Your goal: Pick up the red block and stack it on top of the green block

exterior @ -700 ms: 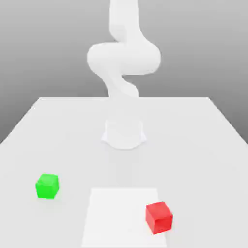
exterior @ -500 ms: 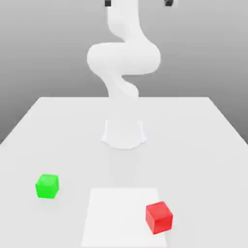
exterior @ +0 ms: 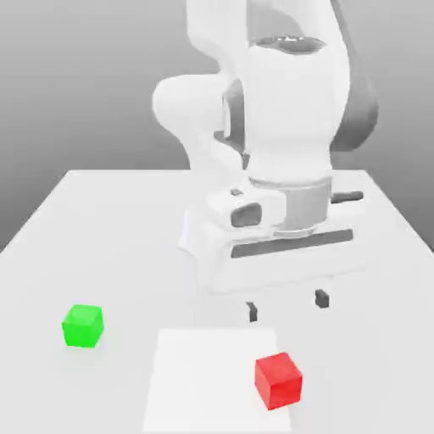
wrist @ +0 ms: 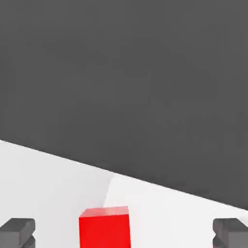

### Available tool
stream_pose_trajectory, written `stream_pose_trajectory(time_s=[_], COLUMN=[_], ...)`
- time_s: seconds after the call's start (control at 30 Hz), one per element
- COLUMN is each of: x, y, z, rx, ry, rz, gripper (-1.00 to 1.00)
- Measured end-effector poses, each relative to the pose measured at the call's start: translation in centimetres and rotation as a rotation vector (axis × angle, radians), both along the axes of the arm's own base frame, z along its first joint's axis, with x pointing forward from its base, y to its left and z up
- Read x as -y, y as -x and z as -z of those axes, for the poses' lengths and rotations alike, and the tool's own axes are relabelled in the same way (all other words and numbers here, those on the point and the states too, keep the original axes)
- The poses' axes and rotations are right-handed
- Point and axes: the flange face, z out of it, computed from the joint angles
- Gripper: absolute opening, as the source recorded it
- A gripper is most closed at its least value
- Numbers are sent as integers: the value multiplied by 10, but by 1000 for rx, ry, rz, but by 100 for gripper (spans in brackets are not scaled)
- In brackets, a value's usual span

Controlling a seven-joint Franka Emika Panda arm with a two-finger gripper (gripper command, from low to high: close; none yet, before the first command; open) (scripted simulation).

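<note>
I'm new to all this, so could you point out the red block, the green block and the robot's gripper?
red block (exterior: 278, 381): exterior view, front face.
green block (exterior: 82, 326): exterior view, front face.
gripper (exterior: 286, 306): exterior view, midway between its two dark fingertips.

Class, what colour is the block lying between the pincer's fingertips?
Bright red: the red block, best seen in the hand view.

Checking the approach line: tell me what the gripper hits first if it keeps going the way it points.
Probably the red block: it sits between the open gripper fingers ahead. Depth is uncertain; the table lies beneath.
</note>
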Motion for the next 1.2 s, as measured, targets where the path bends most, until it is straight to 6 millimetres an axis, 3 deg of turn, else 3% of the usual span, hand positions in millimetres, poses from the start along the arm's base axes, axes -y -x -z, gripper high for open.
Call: stream_pose_trajectory(time_s=[0.07, 0.23, 0.27, 0.5, 0.67, 0.73, 0.8, 0.87, 0.97, 1.13, 1.2], x=[-1, -2, -2, -2, -2, 34, 95, 154, 225, 303, 313], y=[10, 14, 14, 14, 14, 14, 19, 33, 65, 132, 142], z=[35, 98, 104, 103, 52, 38, 29, 22, 13, 5, 14], rx=[-48, -65, -65, -65, -66, -63, -61, -60, -61, -68, -68], ry=[15, 20, 20, 20, 20, 27, 33, 34, 28, -6, -16], rz=[-18, -24, -24, -25, -24, 69, 228, 393, 616, 936, 982], gripper=[0, 0, -100, -100, -100, -100, -100, -100, -100, -100, -100])
